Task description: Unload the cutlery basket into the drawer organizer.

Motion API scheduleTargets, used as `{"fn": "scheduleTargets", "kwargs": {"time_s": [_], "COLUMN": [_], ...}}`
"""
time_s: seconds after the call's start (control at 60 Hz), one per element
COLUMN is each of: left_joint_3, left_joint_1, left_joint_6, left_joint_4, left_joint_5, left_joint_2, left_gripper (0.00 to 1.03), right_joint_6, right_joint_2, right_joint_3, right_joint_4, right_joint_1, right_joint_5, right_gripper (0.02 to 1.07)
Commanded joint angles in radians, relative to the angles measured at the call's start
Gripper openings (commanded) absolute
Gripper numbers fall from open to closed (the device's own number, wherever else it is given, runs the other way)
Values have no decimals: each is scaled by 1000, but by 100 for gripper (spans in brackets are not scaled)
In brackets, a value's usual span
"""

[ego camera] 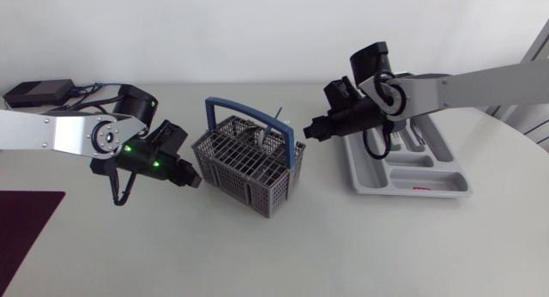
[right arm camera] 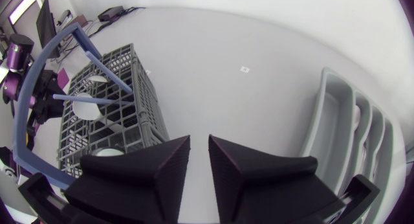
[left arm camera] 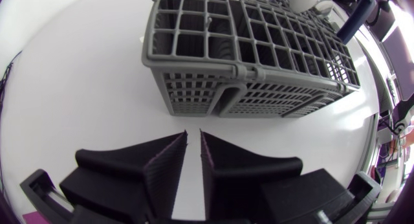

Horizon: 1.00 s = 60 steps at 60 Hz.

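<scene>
Mid-table, grey cutlery basket (ego camera: 244,168) with blue carry handle (ego camera: 230,100) arched upright over it, long axis slanting from far left to near right in the head view. Not yet emptied: pale spoon bowls (right arm camera: 85,107) showing among the cells in the right wrist view, and a thin blue-handled piece (ego camera: 279,118) poking up at the far corner.

Flanked by both arms. Off the near-left long wall, low over the table and just short of touching, left gripper (ego camera: 196,182), fingers drawn almost together with only a thin slit between, holding nothing. At the opposite, far-right side, right gripper (ego camera: 307,130), raised to about rim height beside the foot of the handle, pointed back at the basket. Likewise nearly closed and empty, with a slightly wider slit.

Behind the right gripper, toward the table's right side, grey drawer organizer (ego camera: 410,173), long compartments running roughly front to back, partly hidden under the right arm. Contents too masked to call.

Deciding relation, as judged here: cutlery standing upright in the cells, so reachable only from above, with the right gripper the closer of the two to the protruding piece and the only one with the organizer at its back. Probable call for that gripper: spread wider, rise over the rim, descend along a handle. Main risk is catching the blue arch on the way in.

Farther out, black box (ego camera: 39,93) at the far-left edge and dark purple mat (ego camera: 26,228) at the near-left corner.
</scene>
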Motion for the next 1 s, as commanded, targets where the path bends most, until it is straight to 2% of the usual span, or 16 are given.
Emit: {"fn": "scheduleTargets", "kwargs": {"time_s": [0.0, 0.233, 0.483, 0.55, 0.7, 0.867, 0.983], "left_joint_3": [61, 199, 395, 482, 574, 562, 567], "left_joint_1": [1, 5, 3, -15, -45, -12, 31], "left_joint_6": [-31, -70, -100, -103, -103, -97, -99], "left_joint_4": [32, 95, 87, 58, 21, -5, -5], "left_joint_5": [17, 17, 17, 26, 33, 33, 33], "left_joint_2": [39, 158, 307, 384, 447, 410, 393], "left_gripper": [18, 18, 18, 19, 19, 19, 19], "right_joint_6": [17, 15, 17, 19, 29, -11, -44], "right_joint_2": [71, -32, -161, -192, -238, -369, -294], "right_joint_3": [44, -55, -217, -255, -293, -298, -235], "right_joint_4": [-40, -75, -74, -78, -77, -103, -97], "right_joint_1": [0, 6, 92, 145, 210, 87, 6], "right_joint_5": [-43, -158, -166, -167, -159, -146, -133], "right_gripper": [9, 8, 8, 8, 8, 8, 8]}}
